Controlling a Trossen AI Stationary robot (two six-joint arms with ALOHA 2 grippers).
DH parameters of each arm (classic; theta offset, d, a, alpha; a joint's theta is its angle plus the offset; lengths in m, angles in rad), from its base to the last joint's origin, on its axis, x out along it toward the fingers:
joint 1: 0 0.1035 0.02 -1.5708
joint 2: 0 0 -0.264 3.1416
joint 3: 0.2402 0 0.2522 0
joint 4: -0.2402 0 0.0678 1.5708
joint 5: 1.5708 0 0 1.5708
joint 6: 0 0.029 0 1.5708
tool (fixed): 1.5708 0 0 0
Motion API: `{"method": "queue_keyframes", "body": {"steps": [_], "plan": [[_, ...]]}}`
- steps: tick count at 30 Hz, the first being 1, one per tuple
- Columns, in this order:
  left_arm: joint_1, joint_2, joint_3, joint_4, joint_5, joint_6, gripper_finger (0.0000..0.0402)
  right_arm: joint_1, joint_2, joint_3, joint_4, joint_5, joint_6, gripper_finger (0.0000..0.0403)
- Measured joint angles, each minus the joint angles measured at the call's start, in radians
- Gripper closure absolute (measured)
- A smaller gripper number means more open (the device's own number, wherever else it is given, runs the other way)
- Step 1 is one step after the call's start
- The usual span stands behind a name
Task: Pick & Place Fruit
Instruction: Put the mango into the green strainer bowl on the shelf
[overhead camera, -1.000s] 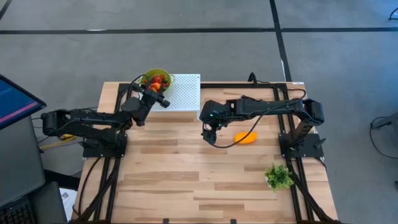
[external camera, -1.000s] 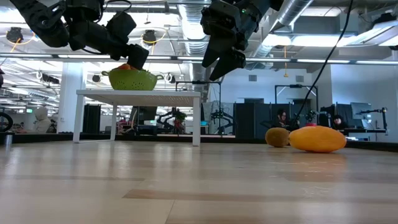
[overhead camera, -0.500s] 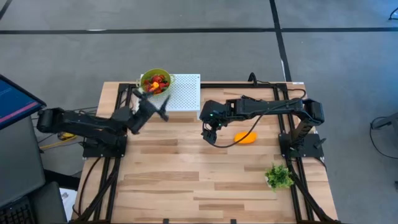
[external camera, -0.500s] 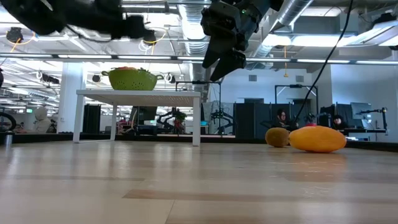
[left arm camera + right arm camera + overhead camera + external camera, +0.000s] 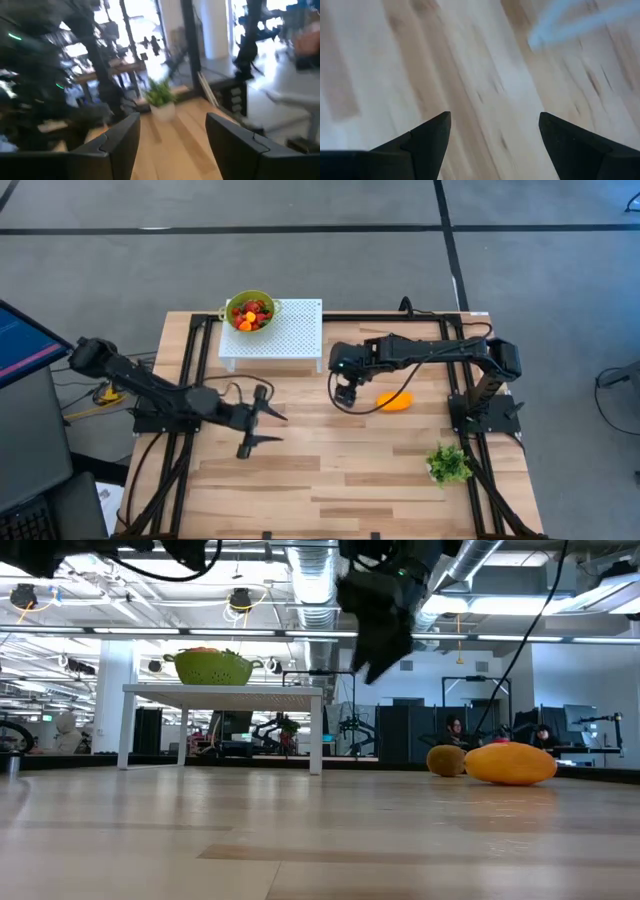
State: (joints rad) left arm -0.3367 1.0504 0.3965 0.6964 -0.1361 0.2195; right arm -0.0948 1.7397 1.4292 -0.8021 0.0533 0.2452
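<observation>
A green colander [image 5: 250, 311] of small red and orange berries [image 5: 251, 313] stands on a white perforated stand [image 5: 290, 332] at the far edge; it also shows in the low view [image 5: 212, 666]. The elongated orange fruit [image 5: 395, 401] [image 5: 510, 763] lies on the wood, the brownish kiwi-like oval [image 5: 446, 760] beside it. My right gripper [image 5: 347, 396] [image 5: 495, 135] hangs open above bare wood, just left of the orange fruit. My left gripper [image 5: 261, 430] [image 5: 172, 145] is open in mid-table, pointing toward the table's right, touching nothing.
A green leafy bunch [image 5: 449, 464] [image 5: 160, 94] sits near the table's right near corner. The stand's legs [image 5: 316, 730] rest on the wood at the far side. Bare wood [image 5: 340, 470] stretches between the arms and the near edge.
My left gripper has swung away from the colander toward the near edge and the table's middle, turning until it points right. My right gripper has shifted slightly right, toward the orange fruit. The fruit and the colander have stayed in place.
</observation>
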Motion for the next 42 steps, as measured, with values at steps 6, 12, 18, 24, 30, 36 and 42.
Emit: {"method": "queue_keyframes", "body": {"steps": [6,12,18,24,30,36,42], "plan": [[0.001,0.127,0.0,-0.013,0.004,-0.002,0.0188,0.034,0.0,0.0,-0.266,0.097,0.048,0.0107],[0.001,0.251,0.0,-0.009,0.004,-0.047,0.0189,0.09,0.0,0.0,-0.379,0.167,0.076,0.0107],[0.001,0.294,0.0,-0.002,0.004,-0.045,0.0189,0.116,-0.001,-0.075,-0.43,0.17,0.111,0.011],[0.001,0.294,0.0,0.009,0.004,-0.045,0.0189,0.113,-0.016,-0.294,-0.464,0.17,0.148,0.0119],[0.002,0.294,0.0,0.029,0.004,-0.045,0.0189,0.096,-0.026,-0.406,-0.387,0.166,0.132,0.0121],[0.001,0.293,0.0,0.052,0.004,-0.045,0.0189,0.084,-0.027,-0.419,-0.34,0.215,0.107,0.0121],[0.002,0.293,0.0,0.054,0.004,-0.045,0.0189,0.07,-0.027,-0.419,-0.33,0.265,0.079,0.0121]]}}
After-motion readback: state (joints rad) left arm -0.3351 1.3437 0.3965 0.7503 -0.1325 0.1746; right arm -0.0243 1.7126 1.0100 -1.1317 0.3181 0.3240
